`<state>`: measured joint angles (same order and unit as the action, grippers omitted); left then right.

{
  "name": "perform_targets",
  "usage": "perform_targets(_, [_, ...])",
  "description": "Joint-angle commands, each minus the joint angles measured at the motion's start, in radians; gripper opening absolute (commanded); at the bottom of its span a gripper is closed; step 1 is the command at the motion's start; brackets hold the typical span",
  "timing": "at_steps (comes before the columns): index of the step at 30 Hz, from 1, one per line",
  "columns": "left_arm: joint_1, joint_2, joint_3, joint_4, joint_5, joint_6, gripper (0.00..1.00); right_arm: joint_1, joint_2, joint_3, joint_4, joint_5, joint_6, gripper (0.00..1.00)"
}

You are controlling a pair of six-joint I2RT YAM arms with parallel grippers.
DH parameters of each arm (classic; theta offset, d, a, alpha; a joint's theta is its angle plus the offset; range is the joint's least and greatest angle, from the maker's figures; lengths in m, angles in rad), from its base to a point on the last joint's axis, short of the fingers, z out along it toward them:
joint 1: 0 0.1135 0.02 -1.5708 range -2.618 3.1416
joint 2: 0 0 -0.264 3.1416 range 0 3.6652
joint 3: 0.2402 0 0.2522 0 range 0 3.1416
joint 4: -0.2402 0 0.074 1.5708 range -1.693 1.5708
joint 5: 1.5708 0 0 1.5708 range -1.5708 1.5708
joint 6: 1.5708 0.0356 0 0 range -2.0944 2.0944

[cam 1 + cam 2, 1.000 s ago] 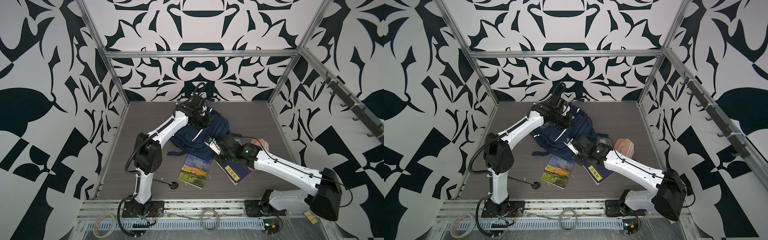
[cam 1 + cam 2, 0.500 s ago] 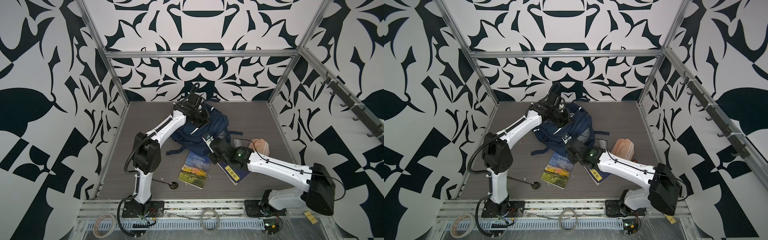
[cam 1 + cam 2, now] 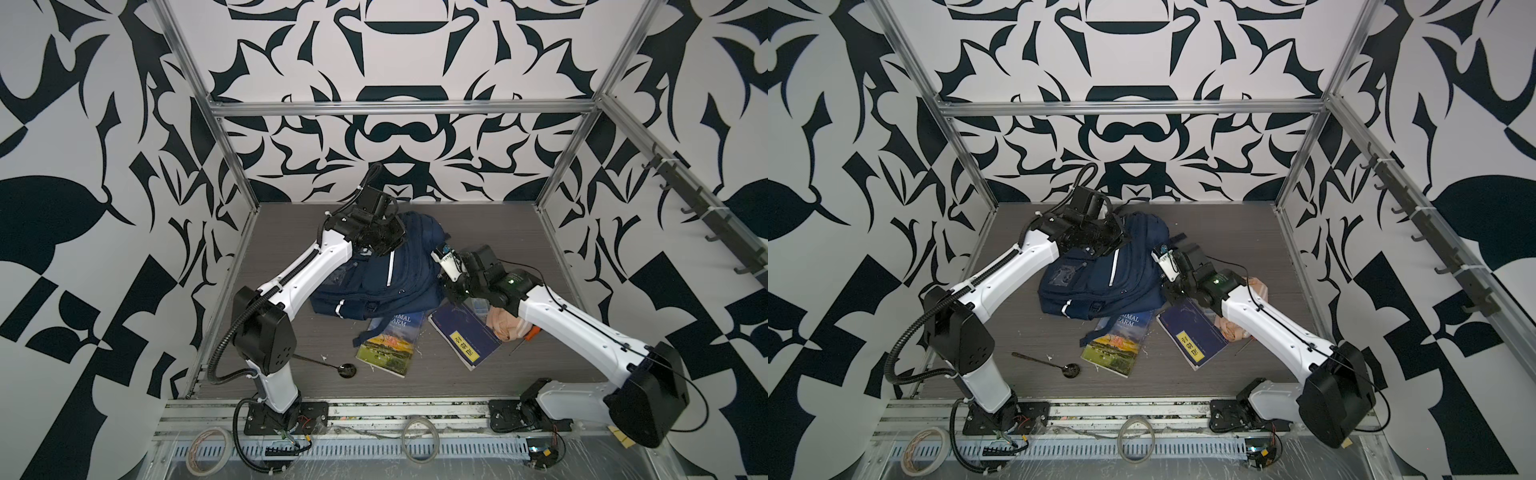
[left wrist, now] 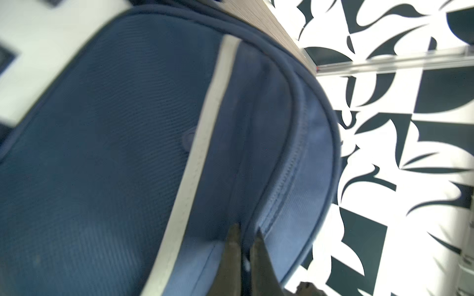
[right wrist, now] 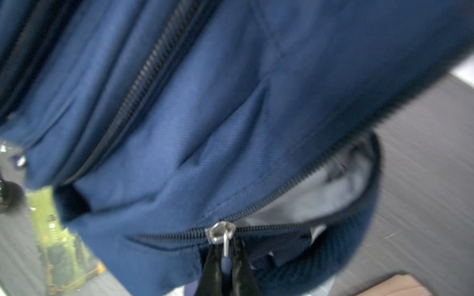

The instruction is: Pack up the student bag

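Our left gripper [image 4: 246, 229] pinches a far seam of the student bag [image 3: 401, 286]; our right gripper [image 5: 227, 252] clamps its zip pull [image 5: 225, 242].

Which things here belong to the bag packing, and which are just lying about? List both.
Job: bag, its zip pull, Animal Farm book, blue book, pink pouch.
Probably just lying about: spoon, tape roll.

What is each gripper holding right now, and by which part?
The right gripper pinches the silver zipper pull of the navy-blue fabric backpack; the left gripper pinches its piped seam.
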<state>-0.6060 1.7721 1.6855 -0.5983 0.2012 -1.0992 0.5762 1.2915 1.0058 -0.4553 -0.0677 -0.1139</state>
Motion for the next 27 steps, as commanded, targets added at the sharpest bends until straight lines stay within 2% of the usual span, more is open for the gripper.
perform_targets(1, [-0.001, 0.083, 0.133, 0.057, 0.032, -0.034, 0.0, 0.002, 0.004, 0.047, 0.024, -0.053, -0.073, 0.0])
perform_targets(4, [0.003, 0.194, 0.252, 0.016, 0.024, -0.041, 0.0, 0.034, 0.006, 0.037, 0.032, -0.012, -0.051, 0.0])
perform_targets(8, [0.006, 0.287, 0.291, 0.031, 0.002, -0.104, 0.0, 0.153, -0.013, -0.012, 0.069, 0.174, -0.006, 0.0])
perform_targets(10, [0.006, 0.315, 0.284, 0.055, -0.012, -0.133, 0.0, 0.232, -0.014, -0.039, 0.081, 0.307, 0.045, 0.0])
perform_targets(12, [0.007, 0.331, 0.272, 0.08, -0.02, -0.156, 0.0, 0.295, -0.011, -0.067, 0.094, 0.388, 0.104, 0.0])
perform_targets(15, [0.008, 0.327, 0.238, 0.122, -0.016, -0.152, 0.0, 0.304, -0.041, -0.139, 0.141, 0.421, 0.217, 0.0])
perform_targets(18, [0.015, 0.275, 0.169, 0.125, -0.013, -0.138, 0.0, 0.187, -0.11, -0.211, 0.169, 0.365, 0.319, 0.0])
perform_targets(21, [0.022, 0.218, 0.046, 0.2, -0.021, -0.193, 0.0, 0.14, -0.117, -0.198, 0.165, 0.326, 0.328, 0.0])
perform_targets(23, [0.021, 0.221, 0.029, 0.218, -0.03, -0.215, 0.0, 0.175, -0.073, -0.149, 0.161, 0.297, 0.291, 0.0])
perform_targets(27, [0.011, 0.258, 0.047, 0.283, -0.022, -0.277, 0.0, 0.359, 0.047, -0.062, 0.148, 0.36, 0.149, 0.0])
